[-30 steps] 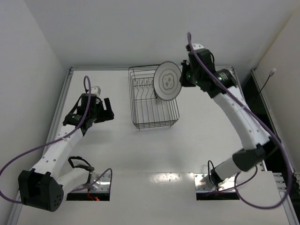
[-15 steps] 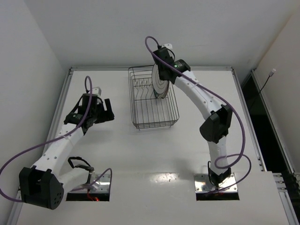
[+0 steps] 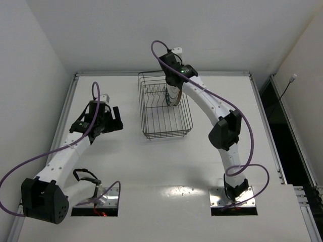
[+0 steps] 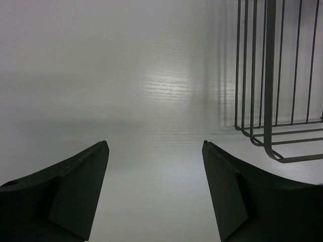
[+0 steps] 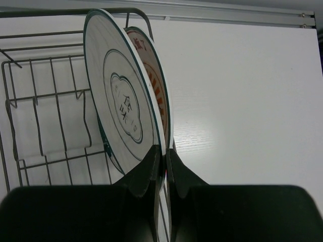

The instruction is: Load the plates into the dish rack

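Upper middle of the top view, the right gripper (image 5: 164, 151) pinches the rim of a round pale grey-white plate (image 5: 121, 101) with thin teal rings and a lobed centre motif, standing upright in the rectangular dark wire dish rack (image 3: 142, 116) just beside a round white plate with red-orange marks (image 5: 157, 96), while the left gripper (image 4: 155, 143) gapes wide at centre left.

White counter (image 4: 151, 101), centre frame in the left wrist view: we see a smooth, laminate-like sheet with fine horizontal grain and a soft satin sheen. At upper right, the dish rack (image 4: 270, 75) is thin dark wire, smooth and faintly shiny, seemingly coated metal. The left hand (image 4: 154, 151), low in the frame, looks to us like matt dark plastic, as does the right hand (image 5: 165, 154) in its own view. There the grey-white plate (image 5: 126, 106) and the red-marked plate (image 5: 157, 93) appear smooth and glazed, with a dull gloss. From above, the arm shells (image 3: 204, 101) read as glossy white plastic, and the base plate (image 3: 218, 197) at lower right as bright bare metal.
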